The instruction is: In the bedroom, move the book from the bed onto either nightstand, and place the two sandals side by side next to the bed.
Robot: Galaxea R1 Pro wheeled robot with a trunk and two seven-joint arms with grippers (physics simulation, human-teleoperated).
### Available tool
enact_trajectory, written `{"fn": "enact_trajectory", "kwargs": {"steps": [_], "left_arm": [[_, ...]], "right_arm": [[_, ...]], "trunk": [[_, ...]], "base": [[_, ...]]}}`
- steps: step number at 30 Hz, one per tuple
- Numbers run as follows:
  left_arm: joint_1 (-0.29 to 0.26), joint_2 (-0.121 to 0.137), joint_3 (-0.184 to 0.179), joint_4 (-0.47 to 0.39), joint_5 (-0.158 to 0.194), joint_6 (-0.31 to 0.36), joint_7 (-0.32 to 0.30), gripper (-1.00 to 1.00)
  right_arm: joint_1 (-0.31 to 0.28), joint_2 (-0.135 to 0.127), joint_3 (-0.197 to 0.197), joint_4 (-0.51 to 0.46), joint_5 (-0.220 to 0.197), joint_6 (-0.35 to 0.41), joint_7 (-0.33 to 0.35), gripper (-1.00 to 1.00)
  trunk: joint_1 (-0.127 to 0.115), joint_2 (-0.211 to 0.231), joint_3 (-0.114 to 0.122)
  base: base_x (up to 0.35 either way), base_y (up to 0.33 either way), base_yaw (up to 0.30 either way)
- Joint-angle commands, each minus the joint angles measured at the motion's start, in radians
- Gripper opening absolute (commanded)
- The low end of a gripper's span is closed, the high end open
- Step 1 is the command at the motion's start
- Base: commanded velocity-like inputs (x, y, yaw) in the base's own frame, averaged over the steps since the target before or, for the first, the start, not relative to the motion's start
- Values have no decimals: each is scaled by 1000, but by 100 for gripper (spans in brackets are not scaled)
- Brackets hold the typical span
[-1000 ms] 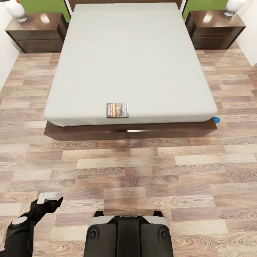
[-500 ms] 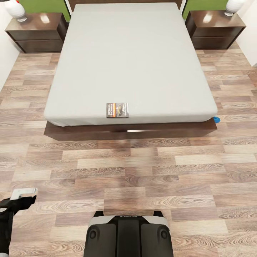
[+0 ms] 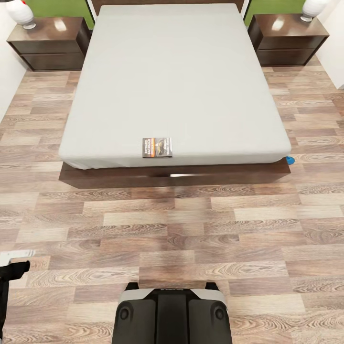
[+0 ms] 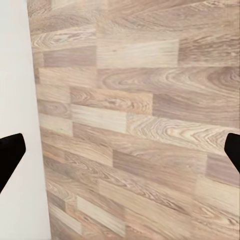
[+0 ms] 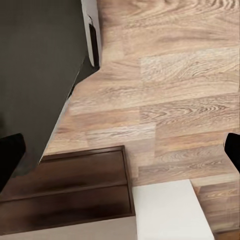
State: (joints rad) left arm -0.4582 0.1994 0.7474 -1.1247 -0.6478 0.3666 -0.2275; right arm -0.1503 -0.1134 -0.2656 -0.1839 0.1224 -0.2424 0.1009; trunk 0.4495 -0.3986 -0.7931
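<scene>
Two nightstands (image 3: 48, 42) (image 3: 289, 39) flank the bed (image 3: 174, 81) in our head view, glossy dark brown cabinets with drawer fronts, one at the far left against a white wall and one at the far right. On each stands a white rounded lamp base (image 3: 20, 13) (image 3: 313, 8), and green wall panels show behind them. Between them lies the pale grey mattress on its dark wooden platform frame (image 3: 177, 175), over a wood-plank floor (image 3: 191, 229) that runs to our black base (image 3: 172, 313).

At the left edge of the head view, our left gripper (image 3: 14, 258) pokes in low over the planks, a white-tipped part above the black arm (image 3: 5, 291). From the left wrist view, its two dark fingertips (image 4: 10, 155) sit at opposite edges with bare floor and a white wall between them: released, wide apart, grasping nothing. In the right wrist view our right gripper's fingertips (image 5: 9, 152) are likewise spread and empty, over floor, a dark wooden piece of furniture (image 5: 75, 190) and a white surface.

On the mattress near its foot edge, left of centre, rests the book (image 3: 157, 147), flat, with a dark cover and orange band; its white lettering is too small for us to read. At the bed's right foot corner a bright blue sandal (image 3: 289, 160) just peeks out on the floor.
</scene>
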Motion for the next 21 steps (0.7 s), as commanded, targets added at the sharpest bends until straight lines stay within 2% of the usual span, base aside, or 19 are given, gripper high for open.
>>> {"fn": "enact_trajectory", "kwargs": {"steps": [1, 7, 9, 10, 13, 20, 21], "left_arm": [[-1, 6, 2, -1, -10, 2, -7, 100], [0, 54, 3, 1, -10, 2, 1, 100], [0, 65, 4, 2, -10, 2, 4, 100], [0, 65, 4, 2, -10, 2, 4, 100], [0, 72, 4, 3, -10, 3, 5, 100], [0, 77, 4, 28, -10, 2, 25, 100], [0, 77, 4, 28, -10, 2, 25, 100]], "right_arm": [[-19, 1, -8, 1, 11, 8, 4, 100], [-130, 9, -3, -1, 11, 121, 2, 100], [-177, 21, -2, -2, 10, 164, -2, 100], [-177, 21, -2, -2, 10, 164, -2, 100], [-219, 43, -1, -5, 9, 190, -16, 100], [-264, 103, -1, -54, 7, 207, -69, 100], [-264, 103, -1, -54, 7, 207, -69, 100]], "trunk": [[0, -1, -1], [0, -1, -1], [0, -1, -1], [0, -1, -1], [0, -1, -1], [0, -1, -1], [0, -1, -1]], "base": [[0, 0, 0], [0, 0, 0], [0, 0, 0], [0, 0, 0], [0, 0, 0], [0, 0, 0], [0, 0, 0]]}}
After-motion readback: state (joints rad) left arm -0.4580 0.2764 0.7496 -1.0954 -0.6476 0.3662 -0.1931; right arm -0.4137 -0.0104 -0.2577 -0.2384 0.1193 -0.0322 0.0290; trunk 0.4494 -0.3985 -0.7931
